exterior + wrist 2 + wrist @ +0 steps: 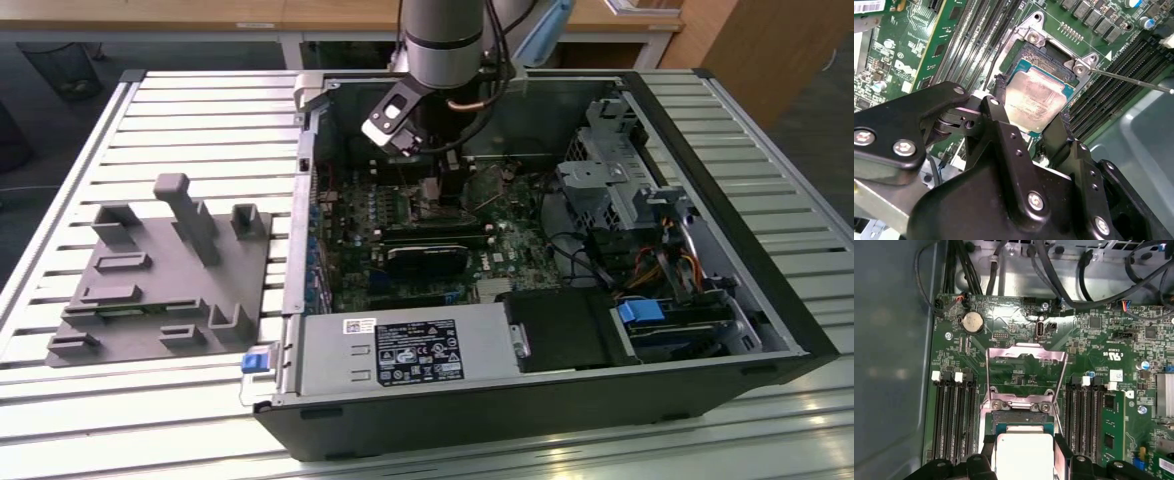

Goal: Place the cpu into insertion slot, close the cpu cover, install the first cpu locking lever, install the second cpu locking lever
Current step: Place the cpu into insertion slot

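Observation:
The cpu (1036,97), a flat square chip with a silvery top, sits between my gripper's (1031,100) two black fingers (999,112), which press on its opposite edges. It hangs at the insertion slot (1024,419), whose dark far part shows beyond the chip; I cannot tell whether it is seated. The cpu cover (1026,357), a thin silver frame, is swung open and stands up behind the slot. A thin wire locking lever (1134,82) sticks out to one side, unlatched. In the exterior view my gripper (447,190) reaches down into the open computer case over the green board.
Long black memory slots (956,415) run on both sides of the socket. A black heatsink block (427,258) lies lower on the board, and a power supply (400,350) fills the case's near side. Cables (601,260) crowd the exterior view's right. A grey fixture (160,270) rests on the slatted table.

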`<state>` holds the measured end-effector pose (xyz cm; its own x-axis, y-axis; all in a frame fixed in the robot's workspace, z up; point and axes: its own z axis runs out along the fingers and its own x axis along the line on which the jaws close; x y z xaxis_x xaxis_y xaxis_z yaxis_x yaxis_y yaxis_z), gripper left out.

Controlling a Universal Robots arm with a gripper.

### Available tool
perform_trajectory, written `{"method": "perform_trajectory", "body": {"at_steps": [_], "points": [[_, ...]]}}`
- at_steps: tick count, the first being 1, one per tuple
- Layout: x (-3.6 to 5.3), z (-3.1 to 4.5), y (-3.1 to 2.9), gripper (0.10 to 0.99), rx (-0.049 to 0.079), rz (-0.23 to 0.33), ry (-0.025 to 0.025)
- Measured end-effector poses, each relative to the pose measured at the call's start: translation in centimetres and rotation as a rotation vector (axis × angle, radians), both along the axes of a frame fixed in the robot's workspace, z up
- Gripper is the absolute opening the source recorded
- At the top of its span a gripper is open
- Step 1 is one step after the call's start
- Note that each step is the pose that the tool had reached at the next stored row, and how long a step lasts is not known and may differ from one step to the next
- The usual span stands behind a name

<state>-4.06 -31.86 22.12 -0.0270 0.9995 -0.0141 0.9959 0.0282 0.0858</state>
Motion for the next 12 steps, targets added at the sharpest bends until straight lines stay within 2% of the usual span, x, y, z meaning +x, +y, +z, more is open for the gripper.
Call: {"method": "perform_trajectory", "body": {"at_steps": [7, 12], "points": [[0.0, -1.05, 0.04, 0.541, -0.002, -0.001, 0.0], [-0.01, -1.4, 0.04, 0.541, -0.003, -0.001, 0.0001]]}}
